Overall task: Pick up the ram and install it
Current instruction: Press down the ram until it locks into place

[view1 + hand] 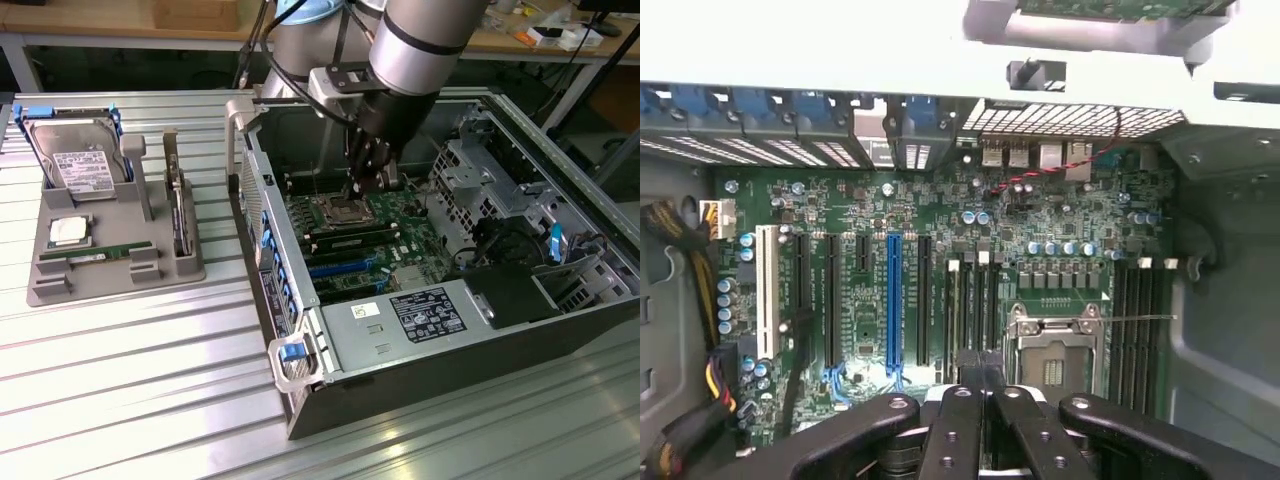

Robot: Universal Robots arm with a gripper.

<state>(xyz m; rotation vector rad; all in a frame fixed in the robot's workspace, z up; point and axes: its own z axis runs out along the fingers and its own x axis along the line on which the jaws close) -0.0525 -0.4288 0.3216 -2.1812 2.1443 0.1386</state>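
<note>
The ram [98, 256], a thin green stick, lies flat in a slot of the grey holder [60, 285] on the exterior view's left, far from the arm. My gripper [366, 182] hangs inside the open computer case [470, 330], just above the motherboard [400, 240] and close to the silver processor socket [340, 210]. In the wrist view its black fingers [958, 420] are pressed together, shut, with nothing visible between them. Below them lie the processor socket [1055, 350] and the long black memory slots [973, 305] on either side of it.
The holder also carries a silver hard drive [75, 165], a square processor chip [68, 231] and an upright card [178, 215]. Drive cages and cables [510, 220] fill the case's right side. Yellow and black wires [680, 260] run beside the board.
</note>
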